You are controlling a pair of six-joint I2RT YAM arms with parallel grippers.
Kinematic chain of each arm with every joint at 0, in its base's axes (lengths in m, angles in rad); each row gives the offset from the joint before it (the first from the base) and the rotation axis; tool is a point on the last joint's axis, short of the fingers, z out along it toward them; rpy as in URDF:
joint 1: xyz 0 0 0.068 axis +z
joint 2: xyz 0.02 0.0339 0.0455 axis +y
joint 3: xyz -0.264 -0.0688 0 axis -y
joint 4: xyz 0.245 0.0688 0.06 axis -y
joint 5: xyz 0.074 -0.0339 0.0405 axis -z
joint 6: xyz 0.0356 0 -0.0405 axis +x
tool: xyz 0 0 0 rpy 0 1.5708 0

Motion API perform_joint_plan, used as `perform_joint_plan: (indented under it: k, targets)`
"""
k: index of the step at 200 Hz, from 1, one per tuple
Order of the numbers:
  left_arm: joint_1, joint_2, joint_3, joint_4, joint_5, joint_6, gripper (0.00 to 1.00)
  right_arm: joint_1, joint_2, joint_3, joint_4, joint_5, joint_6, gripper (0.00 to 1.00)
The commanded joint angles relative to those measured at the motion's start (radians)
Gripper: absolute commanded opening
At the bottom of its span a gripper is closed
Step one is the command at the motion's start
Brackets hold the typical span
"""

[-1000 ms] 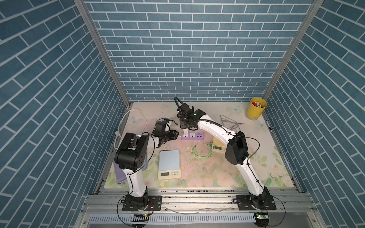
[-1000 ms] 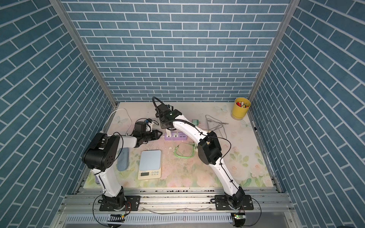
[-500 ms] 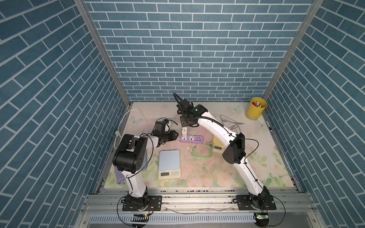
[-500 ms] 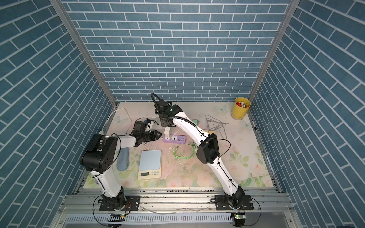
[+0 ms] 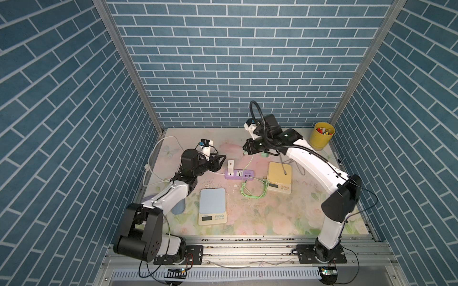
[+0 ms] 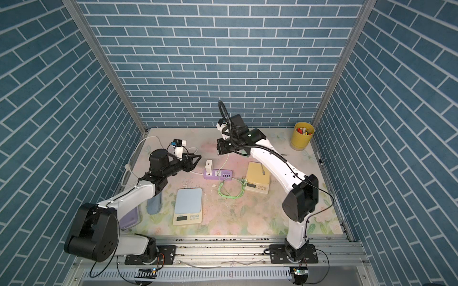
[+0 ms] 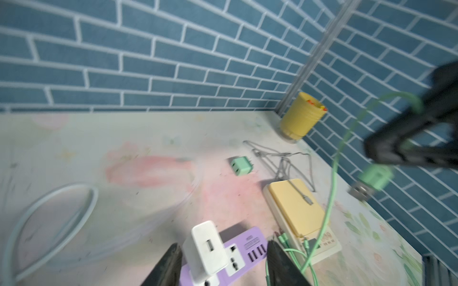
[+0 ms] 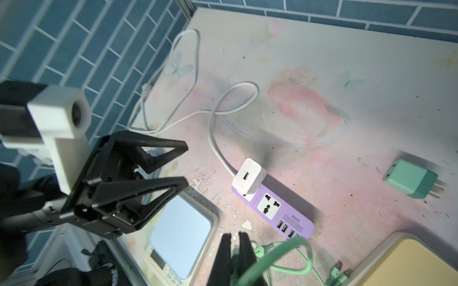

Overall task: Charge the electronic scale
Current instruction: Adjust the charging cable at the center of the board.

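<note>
Floral mat (image 5: 272,218): blue scale (image 5: 212,199) front-centre, yellow scale (image 5: 275,178) beside purple strip (image 5: 238,174) w/ white charger (image 5: 230,164). R gripper (image 8: 234,239) pinches green cable (image 7: 333,178), plug (image 7: 375,177) dangling; L gripper (image 8: 186,163) apart, empty. Best: steady plug, align to charger port (image 8: 245,176).

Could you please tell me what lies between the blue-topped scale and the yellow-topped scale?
The green cable lies coiled on the mat between the blue-topped scale and the yellow-topped scale, as both top views show.

The power strip (image 5: 239,174) is purple, the cable (image 7: 333,173) green, the walls (image 5: 223,62) blue-brick.
</note>
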Motion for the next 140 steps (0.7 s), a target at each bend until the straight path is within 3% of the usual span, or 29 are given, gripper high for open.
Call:
perform_joint_plan:
  k: [1,26,49,116,140]
  targets:
    - [-0.051,-0.017,-0.026,0.156,0.170,0.078,0.58,-0.010,-0.058,-0.079,0.127,-0.274,-0.052,0.00]
    - [-0.114,-0.005,0.079,0.063,0.317,0.116,0.58,-0.016,-0.098,-0.124,0.152,-0.396,-0.065,0.00]
    - [-0.168,0.007,0.171,-0.056,0.377,0.159,0.57,-0.017,-0.108,-0.142,0.156,-0.472,-0.074,0.00]
    - [-0.178,0.002,0.235,-0.163,0.453,0.165,0.45,-0.037,-0.153,-0.188,0.166,-0.508,-0.097,0.00]
    - [-0.177,0.011,0.254,-0.173,0.501,0.135,0.32,-0.047,-0.153,-0.192,0.166,-0.533,-0.103,0.00]
